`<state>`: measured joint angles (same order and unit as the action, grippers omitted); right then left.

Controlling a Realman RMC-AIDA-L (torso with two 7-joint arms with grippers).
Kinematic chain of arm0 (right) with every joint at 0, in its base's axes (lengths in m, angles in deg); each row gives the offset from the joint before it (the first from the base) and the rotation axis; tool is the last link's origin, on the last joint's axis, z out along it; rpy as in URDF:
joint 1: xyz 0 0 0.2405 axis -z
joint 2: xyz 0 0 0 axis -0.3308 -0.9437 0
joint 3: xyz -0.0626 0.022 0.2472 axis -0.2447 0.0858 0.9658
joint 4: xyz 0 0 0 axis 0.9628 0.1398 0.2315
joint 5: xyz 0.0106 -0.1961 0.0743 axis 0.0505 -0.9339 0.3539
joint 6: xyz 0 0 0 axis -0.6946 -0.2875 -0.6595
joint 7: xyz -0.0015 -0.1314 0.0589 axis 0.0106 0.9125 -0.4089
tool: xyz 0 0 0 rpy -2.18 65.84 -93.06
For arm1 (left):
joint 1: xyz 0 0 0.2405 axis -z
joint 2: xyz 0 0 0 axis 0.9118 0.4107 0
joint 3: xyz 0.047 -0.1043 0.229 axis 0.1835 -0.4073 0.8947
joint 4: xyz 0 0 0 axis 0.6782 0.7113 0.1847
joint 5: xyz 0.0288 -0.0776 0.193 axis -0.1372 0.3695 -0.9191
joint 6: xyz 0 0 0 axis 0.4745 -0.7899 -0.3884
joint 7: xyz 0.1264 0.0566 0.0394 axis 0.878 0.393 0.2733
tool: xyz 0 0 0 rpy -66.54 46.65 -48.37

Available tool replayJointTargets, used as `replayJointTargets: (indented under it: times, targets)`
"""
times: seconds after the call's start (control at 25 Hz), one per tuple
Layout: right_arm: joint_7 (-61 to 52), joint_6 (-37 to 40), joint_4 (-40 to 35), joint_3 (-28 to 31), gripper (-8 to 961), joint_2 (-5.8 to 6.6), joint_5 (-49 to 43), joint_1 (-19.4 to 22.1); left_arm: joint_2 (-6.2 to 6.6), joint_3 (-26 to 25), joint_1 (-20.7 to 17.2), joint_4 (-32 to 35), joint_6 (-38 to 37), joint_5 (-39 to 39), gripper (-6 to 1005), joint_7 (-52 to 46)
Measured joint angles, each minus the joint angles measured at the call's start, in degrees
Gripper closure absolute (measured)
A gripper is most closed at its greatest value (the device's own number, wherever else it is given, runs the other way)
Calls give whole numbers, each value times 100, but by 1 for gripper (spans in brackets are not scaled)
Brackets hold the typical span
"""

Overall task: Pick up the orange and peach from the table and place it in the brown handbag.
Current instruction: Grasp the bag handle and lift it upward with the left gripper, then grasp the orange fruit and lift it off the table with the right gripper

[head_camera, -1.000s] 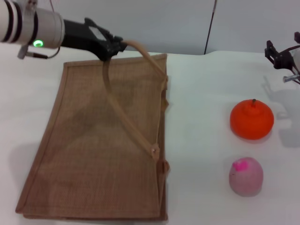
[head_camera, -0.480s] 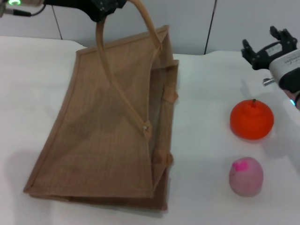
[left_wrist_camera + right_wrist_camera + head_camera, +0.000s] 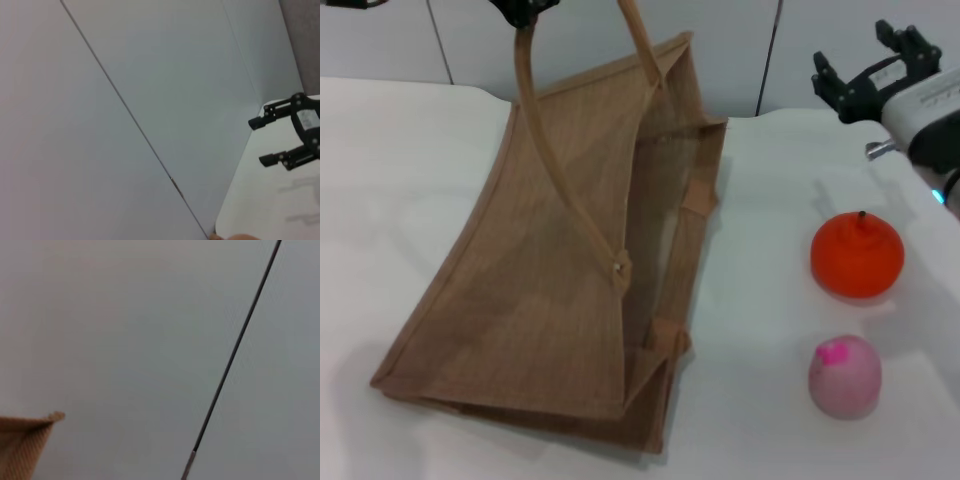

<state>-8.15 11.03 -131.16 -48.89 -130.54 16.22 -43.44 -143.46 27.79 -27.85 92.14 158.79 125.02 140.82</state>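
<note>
- Peach [image 3: 844,375]: pale pink, magenta spot on top; sits on the white counter [image 3: 760,300] at the near right, nothing touching it.
- Orange [image 3: 857,254]: bright orange with a dark stem; rests on the counter just beyond the peach, apart from it and well to the right of the bag.
- Brown handbag [image 3: 550,270]: tan woven tote, its near end lying on the counter at centre-left, its far mouth edge raised and tilted up. The opening gapes toward the right, showing the inner side panel. One looped strap handle [image 3: 565,190] runs from the upper face to the top of the head view.
- Right gripper [image 3: 868,70]: black, in the air at the far right, beyond and above the orange; fingers [image 3: 827,80] spread apart, holding nothing. The left wrist view shows it the same way [image 3: 280,137], over the counter edge.
- Left gripper [image 3: 523,10]: at the top edge of the head view, mostly cut off; it meets the top of the strap handle, which hangs taut from it. Its fingers are closed on the strap.
- Wall panels [image 3: 150,340]: pale grey, behind the counter, with a dark vertical seam.
</note>
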Motion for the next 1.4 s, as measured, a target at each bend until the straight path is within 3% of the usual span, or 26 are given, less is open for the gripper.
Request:
replayJointTargets:
  times: [0.16, 0.32, 0.4, 0.44, 0.48, 0.76, 1.0, 1.4]
  targets:
    - [499, -1052, -1029, 358, 193, -13, -5, 416, 4, -7, -90, 22, -11, -1, 878, -11]
    - [552, -2587, -1883, 860, 192, -8, -49, 643, 14, -15, -182, 55, -19, -15, 878, -12]
    - [549, -3255, -2183, 1087, 192, -6, -131, 703, 15, -21, -207, 59, -21, -30, 878, -11]
    - [522, -3964, -2467, 1308, 192, -8, -315, 738, 15, -24, -215, 59, -23, -37, 878, -8]
    - [522, -3964, -2467, 1308, 192, -8, -315, 738, 16, -27, -222, 59, -24, -40, 878, -6]
    - [-128, -5933, -3145, 1575, 188, -14, -1674, 681, 24, -2, -273, 64, -83, -45, 877, 1]
    - [-923, -6777, -3422, 1178, 152, -21, -2855, 487, 30, -7, -275, 47, -85, -54, 877, 4]
    - [-1145, -7353, -3486, 822, 137, -12, -2946, 291, 29, 8, -290, 57, -84, -70, 877, 4]
